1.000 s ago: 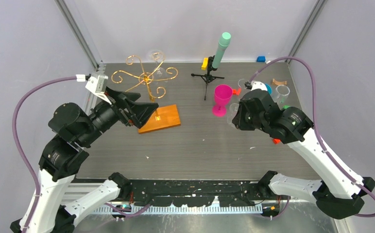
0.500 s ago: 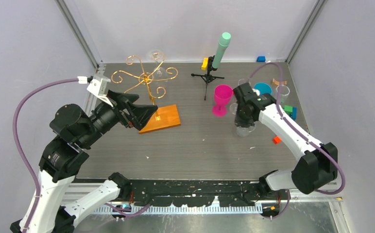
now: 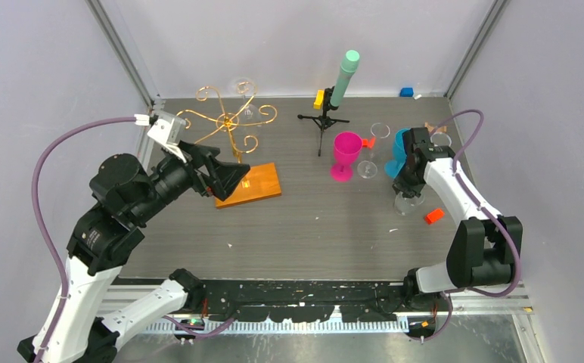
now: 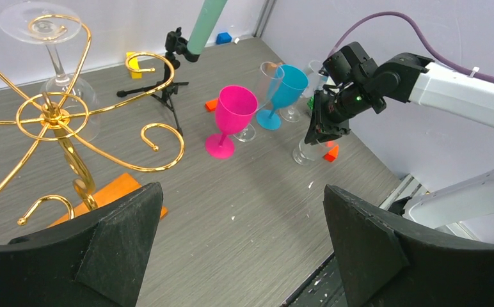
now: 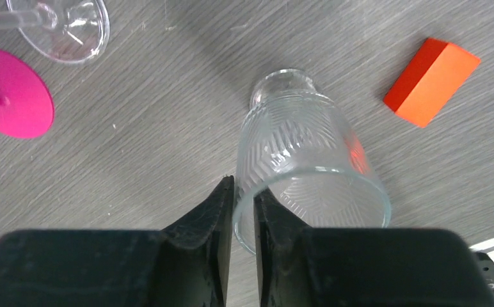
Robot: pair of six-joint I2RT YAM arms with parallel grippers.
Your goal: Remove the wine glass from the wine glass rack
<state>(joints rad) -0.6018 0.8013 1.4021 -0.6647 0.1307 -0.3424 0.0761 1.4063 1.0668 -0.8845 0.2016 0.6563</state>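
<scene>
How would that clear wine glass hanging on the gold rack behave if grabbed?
Probably fragile: the wine glass has a thin stem and clear walls. Likely slippery, being smooth. Hanging upside down by its foot on the gold rack, it could snag if pulled carelessly.

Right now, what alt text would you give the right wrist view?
Two black fingers loosely straddle the rim of a clear ribbed glass on a grey table. An orange block lies to its right; a pink glass foot sits at left.
</scene>
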